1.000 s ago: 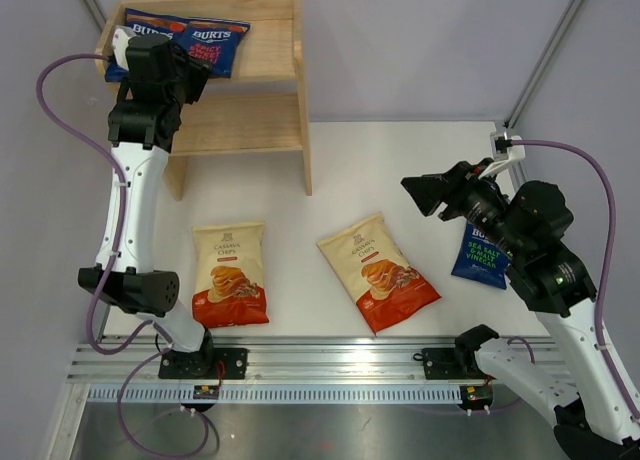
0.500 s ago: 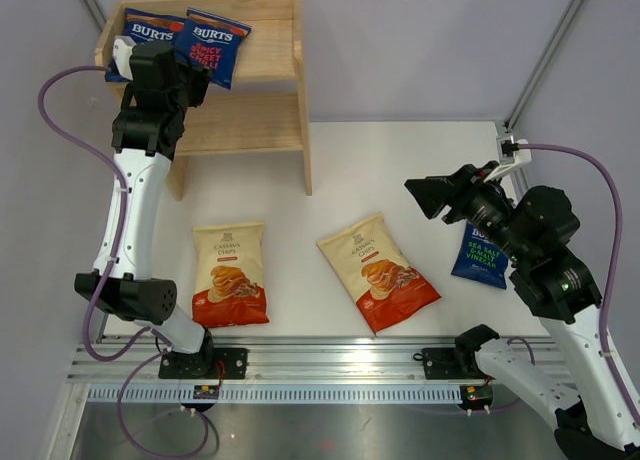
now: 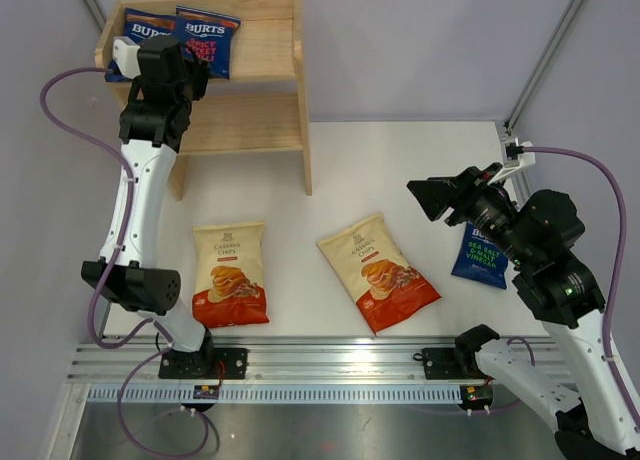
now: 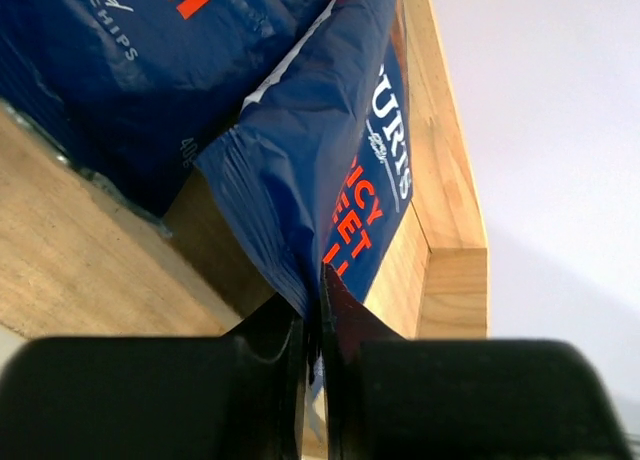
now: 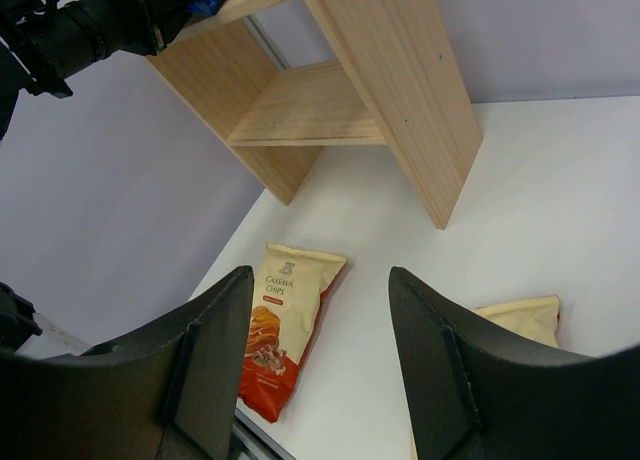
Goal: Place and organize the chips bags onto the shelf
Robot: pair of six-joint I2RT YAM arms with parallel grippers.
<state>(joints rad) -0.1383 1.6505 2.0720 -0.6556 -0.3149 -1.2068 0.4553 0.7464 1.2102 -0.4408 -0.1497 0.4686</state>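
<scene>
Pale lilac walls enclose a white counter (image 3: 400, 170), at the far left of which stands the light natural-wood two-tier shelf (image 3: 255, 125). On the shelf's top tier, the left hand (image 4: 313, 285) is pinched shut on the crimped lower seam of a glossy dark blue chips bag with orange lettering (image 3: 208, 35). This bag lies against a second dark blue bag (image 3: 140, 28) toward the shelf's left end; they overlap. The bag would best be eased sideways until it sits squarely beside its neighbour and inside the raised rim. It should be let go only once its weight rests on the board, since so thin a seam is likely to slip. The right hand (image 3: 432, 198) is held wide and empty, well right of the shelf. Below the shelf lie two cream bags with red-orange bottoms (image 3: 230, 275) (image 3: 378, 270), and far to its right a third blue bag (image 3: 480, 260). "BURTS" is read on both shelved bags, "SPICY SWEET" on the held one, "CASSAVA CHIPS" on the cream ones, and "SEA SALT & MALT VINEGAR" on the last.
</scene>
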